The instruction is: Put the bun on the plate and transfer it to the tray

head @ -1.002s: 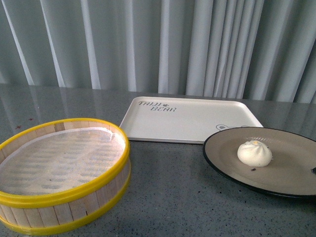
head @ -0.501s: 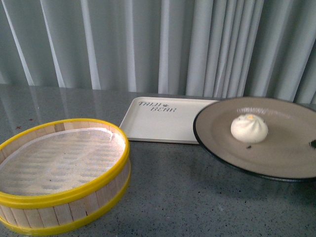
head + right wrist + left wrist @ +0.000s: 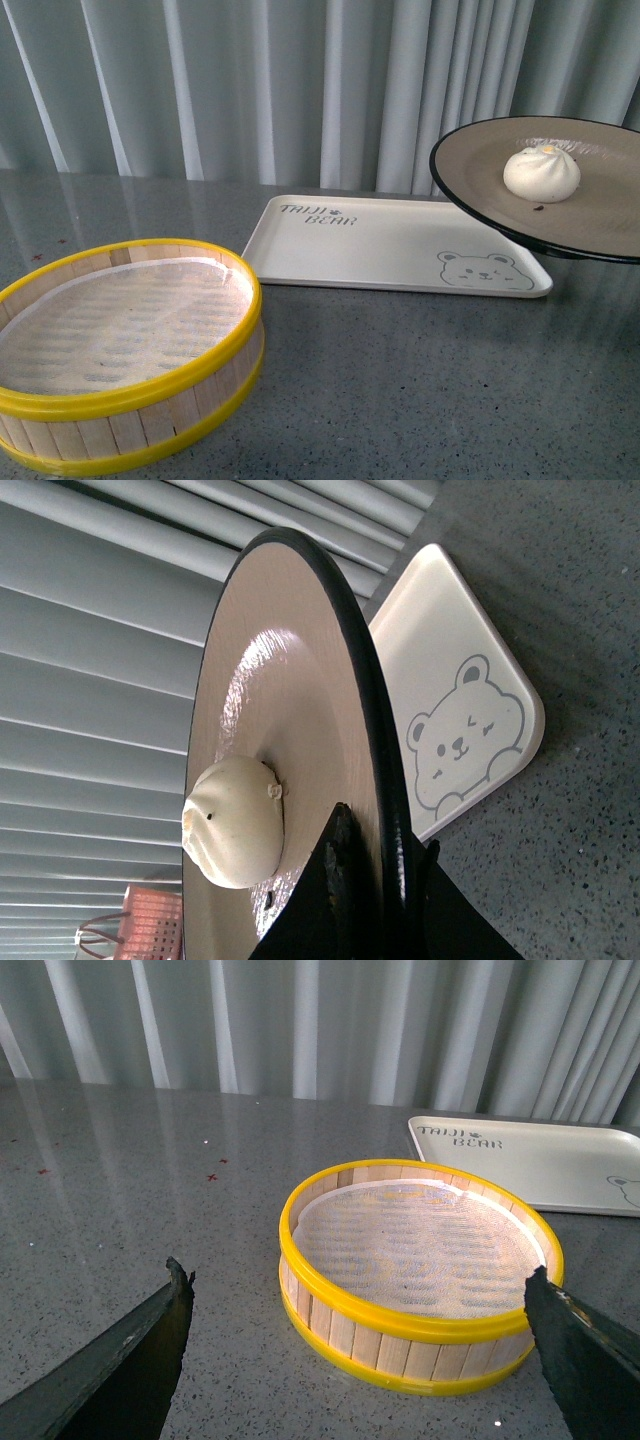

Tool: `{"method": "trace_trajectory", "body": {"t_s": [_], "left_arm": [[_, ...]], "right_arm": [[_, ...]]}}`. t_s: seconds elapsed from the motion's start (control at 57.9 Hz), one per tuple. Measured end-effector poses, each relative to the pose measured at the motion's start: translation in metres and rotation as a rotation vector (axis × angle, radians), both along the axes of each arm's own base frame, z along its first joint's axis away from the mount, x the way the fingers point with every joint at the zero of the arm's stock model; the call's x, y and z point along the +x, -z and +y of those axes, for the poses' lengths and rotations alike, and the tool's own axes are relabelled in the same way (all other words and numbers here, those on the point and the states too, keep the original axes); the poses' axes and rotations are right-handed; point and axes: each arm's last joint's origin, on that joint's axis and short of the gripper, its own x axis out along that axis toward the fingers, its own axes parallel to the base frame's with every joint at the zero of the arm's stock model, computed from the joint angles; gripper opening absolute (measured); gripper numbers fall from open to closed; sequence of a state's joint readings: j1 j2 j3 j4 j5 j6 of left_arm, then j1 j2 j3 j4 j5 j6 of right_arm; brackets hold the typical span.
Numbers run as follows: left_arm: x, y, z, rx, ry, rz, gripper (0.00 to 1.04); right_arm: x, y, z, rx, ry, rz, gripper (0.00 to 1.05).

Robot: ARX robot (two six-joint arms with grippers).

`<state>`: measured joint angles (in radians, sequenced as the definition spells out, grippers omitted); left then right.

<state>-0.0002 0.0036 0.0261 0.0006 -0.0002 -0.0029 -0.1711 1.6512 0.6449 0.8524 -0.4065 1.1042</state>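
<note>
The right gripper (image 3: 385, 875) had its jaws clamped on the black rim of the plate (image 3: 480, 165), holding it clear of the table (image 3: 400, 380) at the upper right of the front view. The bun (image 3: 541, 173) sat on the plate. Below and left of the plate in the frame lay the tray (image 3: 370, 250). The left gripper (image 3: 356, 1275) hung with its jaws wide apart and empty, and the steamer basket (image 3: 420, 1260) showed between them.

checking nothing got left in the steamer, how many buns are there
1. The bun sits on the plate, which is held in the air near the tray, at its bear corner. The steamer basket holds none; no others show.
</note>
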Motion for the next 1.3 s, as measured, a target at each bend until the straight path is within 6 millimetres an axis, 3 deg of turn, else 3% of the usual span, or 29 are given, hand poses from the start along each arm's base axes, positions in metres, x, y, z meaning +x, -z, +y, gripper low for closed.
{"method": "trace_trajectory", "body": {"t_s": [0.346, 0.657, 0.968, 1.296], "left_arm": [[0.0, 0.0, 0.0, 0.0, 0.0, 0.0, 0.98], [0.0, 0.0, 0.0, 0.0, 0.0, 0.0, 0.98], [0.0, 0.0, 0.0, 0.0, 0.0, 0.0, 0.98], [0.0, 0.0, 0.0, 0.0, 0.0, 0.0, 0.98]], "right_arm": [[0.064, 0.008, -0.006, 0.004, -0.002, 0.088, 0.03], [0.128, 0.018, 0.008, -0.016, -0.039, 0.149, 0.03], [0.165, 0.022, 0.016, -0.023, -0.061, 0.158, 0.03], [0.19, 0.028, 0.032, -0.039, -0.104, 0.163, 0.03]]}}
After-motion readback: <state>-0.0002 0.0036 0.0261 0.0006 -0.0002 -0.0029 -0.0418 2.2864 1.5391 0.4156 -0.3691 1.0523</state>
